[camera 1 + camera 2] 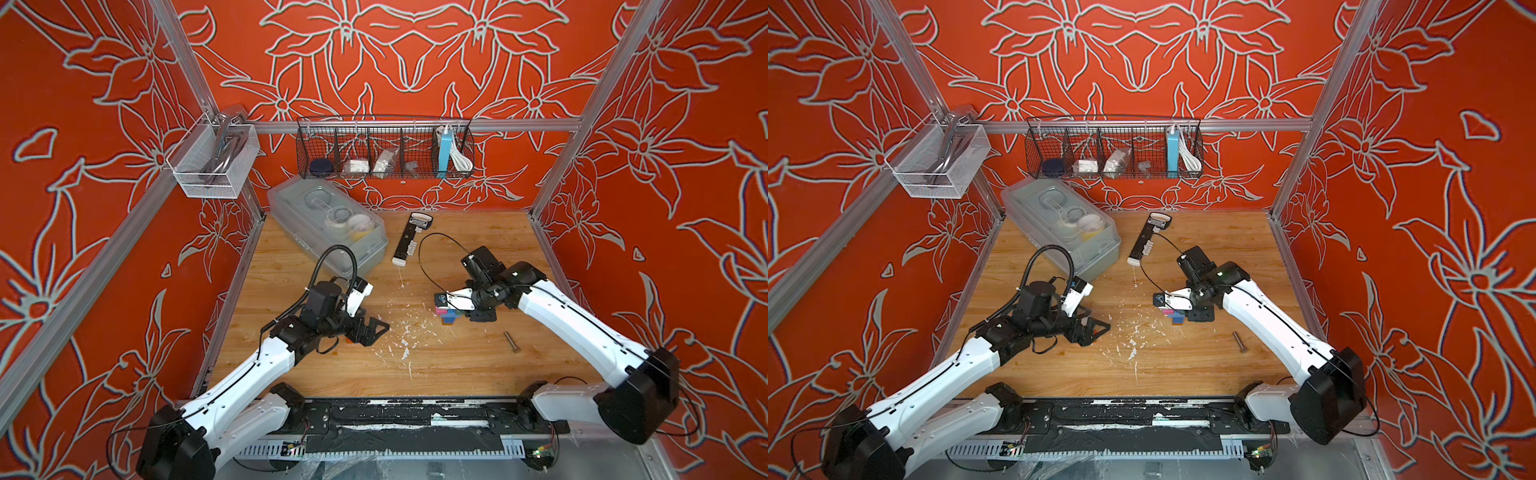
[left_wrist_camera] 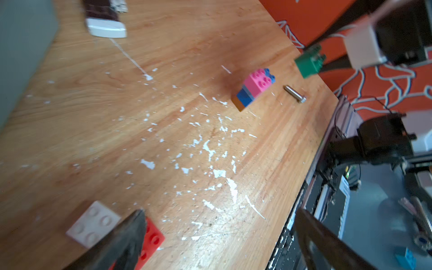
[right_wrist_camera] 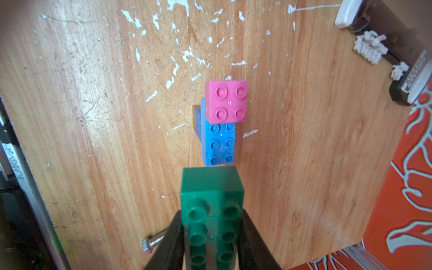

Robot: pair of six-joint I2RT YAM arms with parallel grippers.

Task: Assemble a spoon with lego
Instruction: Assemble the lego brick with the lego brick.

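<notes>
Two bricks lie loose left of worktop centre: white brick [image 2: 93, 224] and red brick [image 2: 153, 236], beside the spread left end effector [image 2: 219, 211].

Step in hand: the right end effector [image 3: 211, 238] pinches the green brick [image 3: 210, 184], held clear of the spoon [image 3: 221, 145], which stands right of worktop centre.

Next move: align the studs beside the pink brick [image 3: 225, 101], then press down.

The lower stem bricks are largely hidden. In both top views the left arm covers the loose pair.
</notes>
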